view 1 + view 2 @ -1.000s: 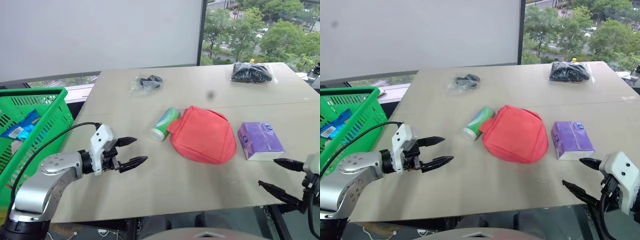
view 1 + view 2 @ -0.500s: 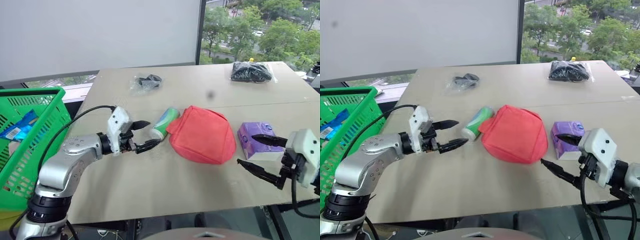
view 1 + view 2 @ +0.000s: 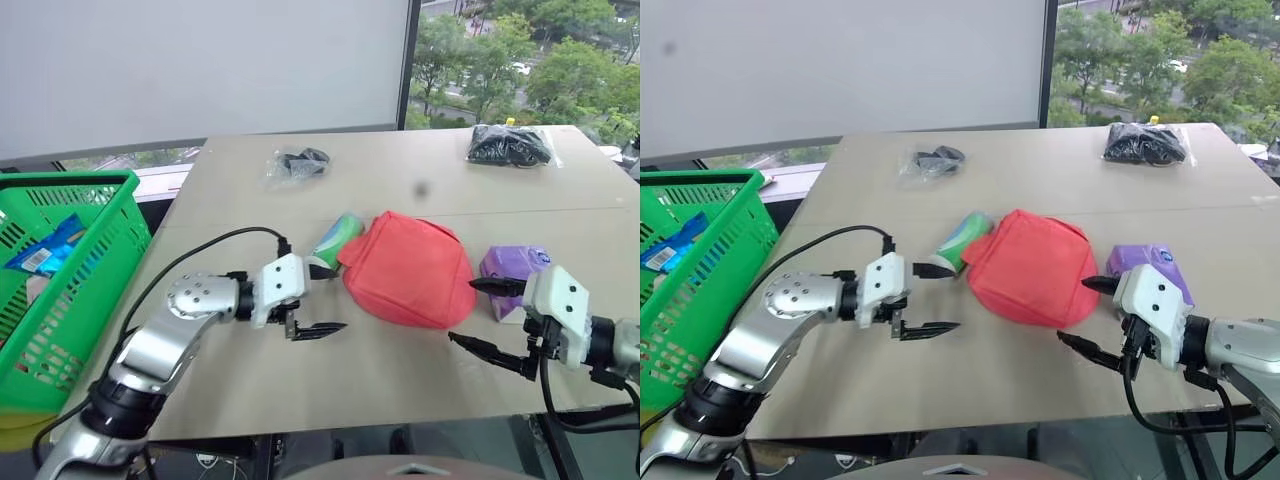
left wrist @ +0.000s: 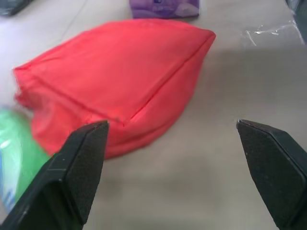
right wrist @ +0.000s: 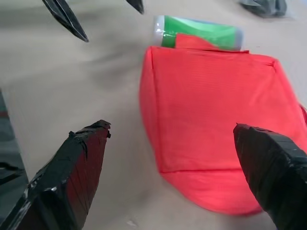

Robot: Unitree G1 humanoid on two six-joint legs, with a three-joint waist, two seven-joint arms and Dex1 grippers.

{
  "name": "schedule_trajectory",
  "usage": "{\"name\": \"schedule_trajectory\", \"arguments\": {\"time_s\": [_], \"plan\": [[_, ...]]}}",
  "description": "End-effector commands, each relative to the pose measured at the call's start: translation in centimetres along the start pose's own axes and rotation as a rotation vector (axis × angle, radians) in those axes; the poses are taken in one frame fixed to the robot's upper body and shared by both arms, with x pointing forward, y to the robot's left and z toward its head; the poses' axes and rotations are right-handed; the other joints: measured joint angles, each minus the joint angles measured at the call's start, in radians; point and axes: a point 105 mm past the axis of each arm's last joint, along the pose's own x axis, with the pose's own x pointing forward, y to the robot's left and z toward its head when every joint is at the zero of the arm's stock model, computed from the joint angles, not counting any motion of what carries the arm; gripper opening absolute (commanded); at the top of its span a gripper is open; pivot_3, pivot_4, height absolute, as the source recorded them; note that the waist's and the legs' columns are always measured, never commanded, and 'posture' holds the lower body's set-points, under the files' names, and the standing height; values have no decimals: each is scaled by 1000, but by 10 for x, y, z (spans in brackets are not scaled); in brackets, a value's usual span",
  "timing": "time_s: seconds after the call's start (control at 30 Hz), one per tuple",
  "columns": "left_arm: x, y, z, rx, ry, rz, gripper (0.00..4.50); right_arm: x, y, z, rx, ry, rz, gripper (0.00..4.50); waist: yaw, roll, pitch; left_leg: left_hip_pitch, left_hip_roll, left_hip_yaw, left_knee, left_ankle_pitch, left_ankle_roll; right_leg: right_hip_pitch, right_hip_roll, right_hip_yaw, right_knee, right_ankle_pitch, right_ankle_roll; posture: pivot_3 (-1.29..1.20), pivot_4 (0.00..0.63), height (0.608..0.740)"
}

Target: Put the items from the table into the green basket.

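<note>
The table (image 3: 400, 170) of pale wood stands beside a window (image 3: 520, 60).

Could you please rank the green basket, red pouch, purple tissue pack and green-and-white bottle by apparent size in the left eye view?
1. Green plastic lattice basket
2. Red soft fabric pouch
3. Purple tissue pack, partly hidden
4. Small green-and-white cylindrical bottle, partly hidden

**Backdrop Beyond the Work Surface**

A broad white panel (image 3: 200, 65) stands behind the far edge, ending at a dark vertical window frame (image 3: 407, 62). Through the glass beside it, green trees (image 3: 520, 70) fill the outdoor scene. A black cable (image 3: 190, 262) arcs above the wood near the front.
</note>
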Motion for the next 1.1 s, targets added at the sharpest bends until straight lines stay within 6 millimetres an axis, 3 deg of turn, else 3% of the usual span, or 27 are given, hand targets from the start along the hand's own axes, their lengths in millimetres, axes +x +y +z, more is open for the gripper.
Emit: {"name": "schedule_trajectory", "arguments": {"time_s": [0.03, 0.13, 0.37, 0.5, 0.67, 0.73, 0.8, 0.9, 1.03, 1.1], "plan": [[18, 11, 6, 149, 32, -59, 4411, -7, -2, 10, -63, -13, -13, 4500, 3, 0, 0, 0, 0, 0, 0, 0, 0, 0, 1, 0, 0, 0, 0, -62, 0, 740], [38, 26, -1, 234, 128, -63, 4411, -10, -3, 11, -61, -12, -28, 4500, 1, 0, 0, 0, 0, 1, 0, 0, 0, 0, 3, 0, 1, 0, 0, -75, 0, 740], [69, 40, -29, 417, 314, -169, 4411, -12, 0, 13, -53, -12, -61, 4500, -22, 0, 0, 0, 0, 1, 0, 0, 1, 0, 7, 1, 1, 0, 0, -138, 0, 740], [76, 33, -40, 436, 330, -259, 3216, -11, 5, 14, -47, -16, -79, 4500, -35, 0, -1, 0, 0, 2, 1, -1, 1, 0, 7, 3, 1, 0, 0, -168, 0, 740], [72, 23, -30, 376, 247, -298, 904, -12, 9, 12, -36, -12, -89, 4500, -52, 0, -1, 0, 1, 2, 1, -1, 1, 0, 5, 3, 1, 0, 0, -172, 0, 740], [71, 22, -22, 372, 197, -286, 25, -11, 8, 12, -35, -17, -94, 4500, -53, 0, -1, 0, 1, 2, 1, -1, 1, 0, 5, 3, 2, 0, 0, -172, 0, 740], [69, 24, -11, 383, 131, -253, 25, -9, 7, 13, -36, -26, -99, 4500, -53, 0, -1, 1, 1, 2, 1, -1, 1, 0, 4, 3, 2, 0, 0, -172, 0, 740], [63, 46, 17, 347, 10, -85, 25, -9, 4, 19, -45, -57, -107, 4500, -52, 0, -1, 1, 1, 2, 2, -1, 1, 0, 2, 3, 2, 0, 1, -154, 0, 740], [39, 89, 57, 283, -130, 209, 25, -9, 4, 35, -59, -144, -88, 4500, -50, 0, 0, 0, 1, 1, 2, -1, 1, 0, 2, 2, 2, 0, 0, -126, 0, 740], [14, 125, 76, 258, -181, 416, 25, -7, 8, 49, -93, -216, -62, 4500, -50, -1, 0, 0, 1, 1, 2, -1, 1, 0, 2, 2, 2, 0, 0, -116, 0, 740]]}}
